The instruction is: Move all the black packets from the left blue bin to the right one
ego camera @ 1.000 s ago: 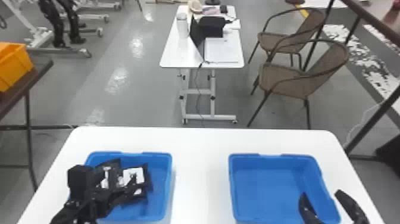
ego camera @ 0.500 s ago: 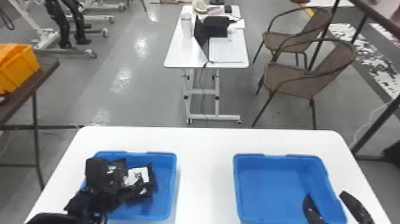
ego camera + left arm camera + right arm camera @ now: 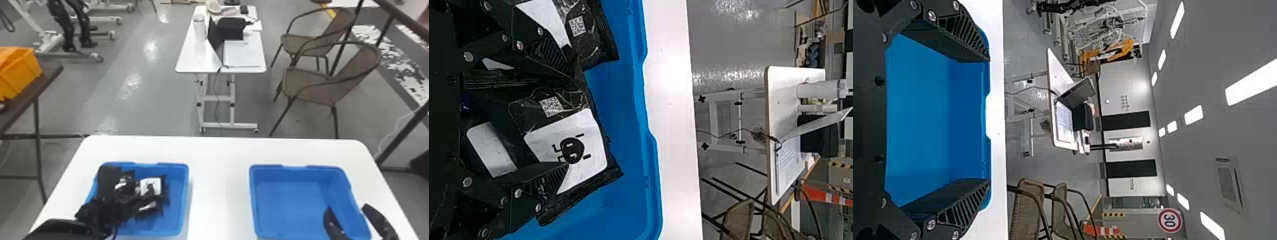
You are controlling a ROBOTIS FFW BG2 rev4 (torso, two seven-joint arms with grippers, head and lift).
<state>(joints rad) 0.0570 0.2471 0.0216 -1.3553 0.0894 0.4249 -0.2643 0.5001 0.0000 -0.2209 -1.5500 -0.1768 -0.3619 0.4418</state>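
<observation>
One black packet (image 3: 584,132) lies between the left claw's (image 3: 570,116) spread fingers, down in the left blue bin (image 3: 652,190). Looks light, floppy and slick to me; better pinched across its fuller middle than by that slippery, crimped edge.

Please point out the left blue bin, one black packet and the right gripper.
Left blue bin (image 3: 172,165), head view: far rim.
Black packet (image 3: 572,150), left wrist view: white label.
Right gripper (image 3: 989,120), right wrist view: midway between fingertips.
</observation>
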